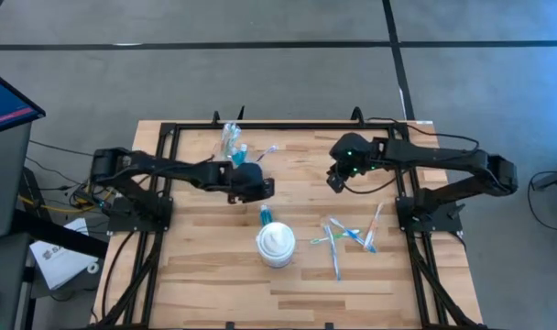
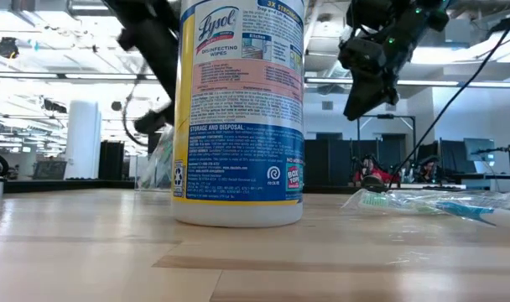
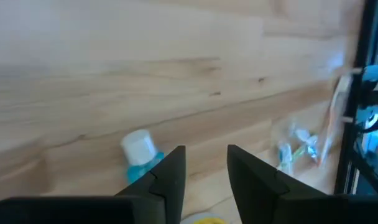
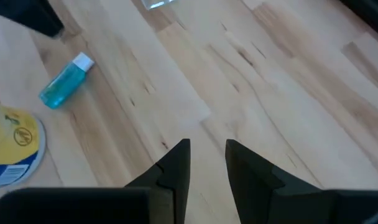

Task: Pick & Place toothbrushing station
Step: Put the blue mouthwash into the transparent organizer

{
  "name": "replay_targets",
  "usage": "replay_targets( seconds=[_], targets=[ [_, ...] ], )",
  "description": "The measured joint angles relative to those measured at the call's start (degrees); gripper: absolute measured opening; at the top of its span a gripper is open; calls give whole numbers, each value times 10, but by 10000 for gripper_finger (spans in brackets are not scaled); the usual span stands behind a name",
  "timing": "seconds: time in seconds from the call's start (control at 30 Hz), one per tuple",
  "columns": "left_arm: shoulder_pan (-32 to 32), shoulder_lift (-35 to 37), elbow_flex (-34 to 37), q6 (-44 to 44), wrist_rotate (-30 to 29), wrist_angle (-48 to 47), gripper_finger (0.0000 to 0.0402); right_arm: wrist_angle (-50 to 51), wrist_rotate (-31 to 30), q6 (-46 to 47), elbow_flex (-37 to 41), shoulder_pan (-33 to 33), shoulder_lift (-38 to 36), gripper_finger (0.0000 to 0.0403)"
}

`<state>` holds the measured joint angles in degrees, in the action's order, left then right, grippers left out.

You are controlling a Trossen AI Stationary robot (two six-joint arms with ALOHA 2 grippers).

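A clear holder and teal things stand at the table's far edge, a toothbrush [image 1: 266, 151] lying beside them. A small blue tube with a white cap [image 1: 265, 215] lies on the table; it also shows in the left wrist view [image 3: 139, 154] and the right wrist view [image 4: 64, 83]. Several wrapped toothbrushes [image 1: 347, 235] lie scattered at the right. My left gripper [image 1: 253, 183] hovers open and empty just beyond the tube. My right gripper [image 1: 337, 176] hovers open and empty over bare wood [image 4: 207, 149].
A tall white wipes canister [image 1: 276, 244] stands near the table's middle, right beside the blue tube; it fills the low view [image 2: 238, 109]. A black frame [image 1: 288, 126] runs around the table's far and side edges. Bare wood lies between the two grippers.
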<state>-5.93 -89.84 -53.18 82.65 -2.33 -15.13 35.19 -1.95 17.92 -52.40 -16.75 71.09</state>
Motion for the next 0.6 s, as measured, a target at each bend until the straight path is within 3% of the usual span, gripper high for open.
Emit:
replay_targets(
  seconds=[0.13,0.33,0.6],
  targets=[
    [-6,-38,-13,-17,54,6,93,6,0,20,-1,2,2,95],
    [-6,-43,-12,-33,54,5,81,80,-10,45,-23,2,14,95],
    [-6,-13,-11,-57,41,1,81,106,-10,68,-27,2,14,95]
  ],
)
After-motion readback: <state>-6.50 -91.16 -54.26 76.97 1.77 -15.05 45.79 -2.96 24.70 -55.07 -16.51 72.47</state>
